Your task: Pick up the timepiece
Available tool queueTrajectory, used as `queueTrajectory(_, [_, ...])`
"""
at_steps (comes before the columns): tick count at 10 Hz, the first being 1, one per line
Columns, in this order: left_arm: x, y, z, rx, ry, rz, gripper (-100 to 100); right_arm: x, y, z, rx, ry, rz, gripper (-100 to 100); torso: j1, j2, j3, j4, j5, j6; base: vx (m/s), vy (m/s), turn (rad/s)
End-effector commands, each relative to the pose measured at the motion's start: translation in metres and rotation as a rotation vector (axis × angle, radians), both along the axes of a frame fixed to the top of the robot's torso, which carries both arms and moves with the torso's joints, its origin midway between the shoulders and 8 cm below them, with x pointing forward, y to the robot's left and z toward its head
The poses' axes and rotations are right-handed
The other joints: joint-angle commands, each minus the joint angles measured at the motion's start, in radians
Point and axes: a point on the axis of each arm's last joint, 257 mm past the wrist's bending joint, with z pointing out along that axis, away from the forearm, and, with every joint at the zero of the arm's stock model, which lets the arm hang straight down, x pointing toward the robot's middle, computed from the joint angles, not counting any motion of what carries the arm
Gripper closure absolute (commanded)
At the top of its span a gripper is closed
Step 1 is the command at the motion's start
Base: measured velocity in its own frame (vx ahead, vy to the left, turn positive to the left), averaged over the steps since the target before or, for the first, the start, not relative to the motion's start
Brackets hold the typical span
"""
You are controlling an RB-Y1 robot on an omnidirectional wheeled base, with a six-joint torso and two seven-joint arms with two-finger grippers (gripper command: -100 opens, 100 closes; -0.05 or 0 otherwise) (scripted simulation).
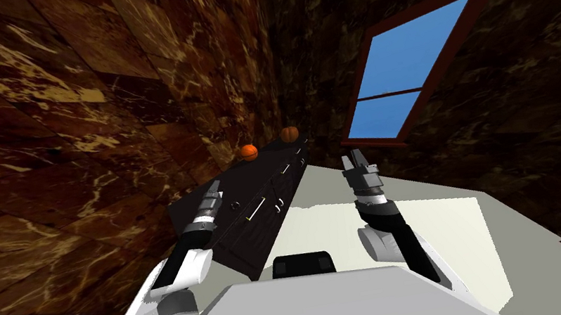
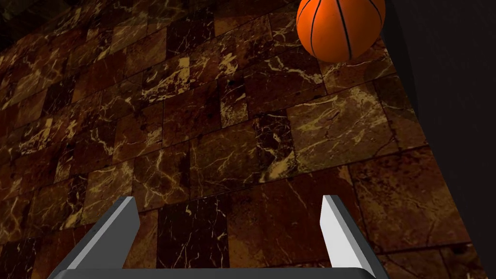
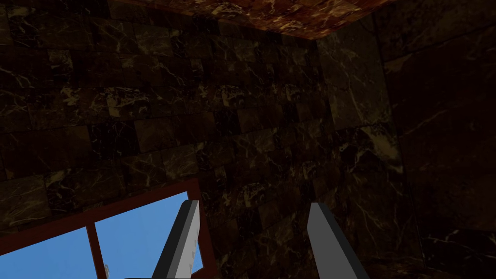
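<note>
Hovering by a dark cabinet (image 1: 267, 216) amid marbled walls (image 1: 19, 138), left gripper (image 1: 213, 189) and right gripper (image 1: 349, 158) gape wide.

I'm seeing an orange black-lined basketball (image 1: 249, 152) and a second orange ball (image 1: 289, 134) resting apart atop a long black cabinet (image 1: 259, 209), standing against a brown marble-tiled wall (image 1: 42, 149); a red-framed window (image 1: 410, 66) is showing blue.

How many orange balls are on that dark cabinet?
2. The nearer ball sits on the dark cabinet beside the marbled wall; the farther ball sits toward its far end. None seems hidden.
</note>
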Motion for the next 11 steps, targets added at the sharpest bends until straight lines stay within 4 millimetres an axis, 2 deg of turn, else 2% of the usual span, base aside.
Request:
queueTrajectory(1, [0.0,0.011,-0.001,0.015,0.035,0.019,-100,0.0,0.0,0.0,0.0,0.0,0.0,0,0.0,0.0,0.0,0.0,0.0,0.0,0.075,-0.054,0.012])
queueTrajectory(3, [0.001,0.014,-0.01,0.009,0.068,0.03,-100,0.0,0.0,0.0,0.0,0.0,0.0,0,-0.001,-0.001,-0.001,0.0,0.0,0.0,0.049,-0.039,0.009])
queueTrajectory(4, [0.001,0.023,-0.013,0.023,0.1,0.045,-100,0.0,0.0,0.0,0.0,0.0,0.0,0,0.001,0.0,0.0,0.0,0.0,0.0,0.042,-0.034,0.013])
queueTrajectory(11, [-0.004,0.054,-0.043,0.057,0.278,0.11,-100,0.0,0.0,0.0,0.0,0.0,0.0,0,0.0,-0.001,0.0,0.0,0.0,0.0,0.063,-0.045,0.02])
